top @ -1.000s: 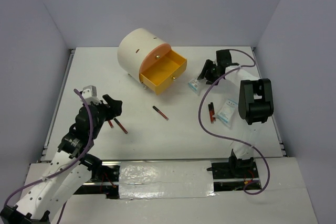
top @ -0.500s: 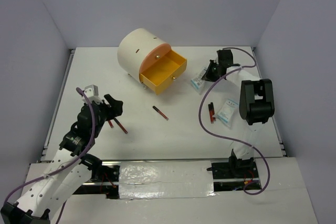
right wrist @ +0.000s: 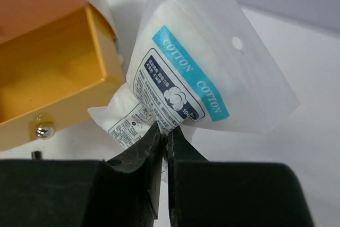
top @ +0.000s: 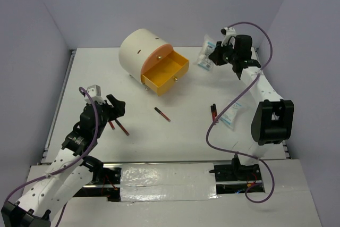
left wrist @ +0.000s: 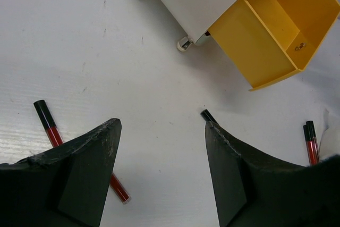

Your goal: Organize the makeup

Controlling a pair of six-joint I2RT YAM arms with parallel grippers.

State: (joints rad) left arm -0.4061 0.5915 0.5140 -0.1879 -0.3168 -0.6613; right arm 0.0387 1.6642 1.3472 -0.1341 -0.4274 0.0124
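Red-and-black sticks (top: 121, 127) lie on the table (top: 95, 73) at the left, just beside your left gripper (left wrist: 162, 126), whose fingers stand wide apart with nothing between them. That arm has barely shifted in the last second and those sticks lie where they lay, so no work is recorded on that side. Next along, a single stick (top: 162, 114) rests alone on the table, unmoved, in front of the cream chest (top: 139, 50). Its yellow drawer (top: 166, 73) is pulled out and, so far as the overhead view shows, holds nothing. Right of the drawer is the change to note. A second ago your right gripper (right wrist: 166, 131) was down at the table surface beside the drawer, with the cotton packet (right wrist: 196, 78) lying at its fingertips. It is now raised almost straight up, its fingers pinched shut on one edge of that packet. The packet is held clear of the table, right of the drawer and not over it. I judge the pick complete and the carry to the drawer outstanding. Nearer the arm bases, a pair of sticks (top: 214, 113) lying side by side and a second packet (top: 231, 112) remain on the table, near each other and untouched. By my judgement one item is in hand and none is yet stowed.
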